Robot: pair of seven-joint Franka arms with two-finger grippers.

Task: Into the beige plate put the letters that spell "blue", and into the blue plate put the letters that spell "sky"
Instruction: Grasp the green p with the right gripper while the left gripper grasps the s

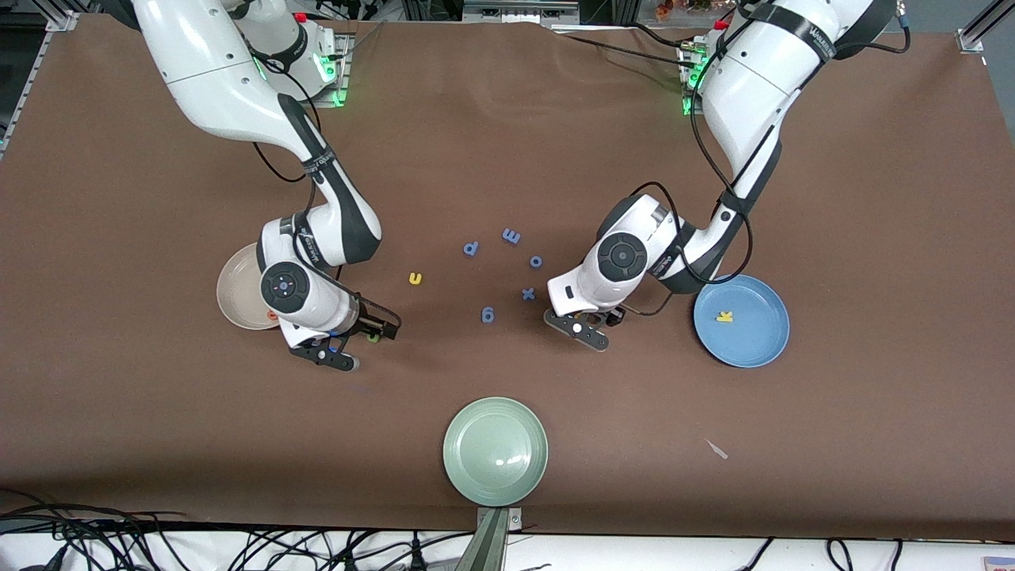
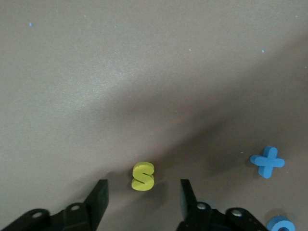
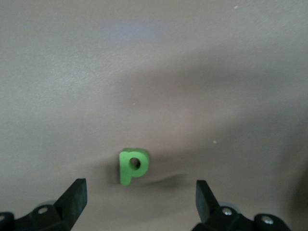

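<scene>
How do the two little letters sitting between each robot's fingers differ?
The yellow s is yellow and curvy; the green b is green with a round hole. The fingers around the s stand closer together than those around the b. Both are small foam letters lying on the brown table.

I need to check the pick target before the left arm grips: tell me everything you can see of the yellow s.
The yellow s is a small, thick, lime-yellow letter that looks like cut foam, with flat faces and soft rounded edges. It lies flat and whole on the brown table cover, between the fingers of the left gripper; gaps show on both sides, so nothing but the cover touches it. It sits toward the left arm's end, with the blue x nearby. The front view hides it under the gripper.
</scene>
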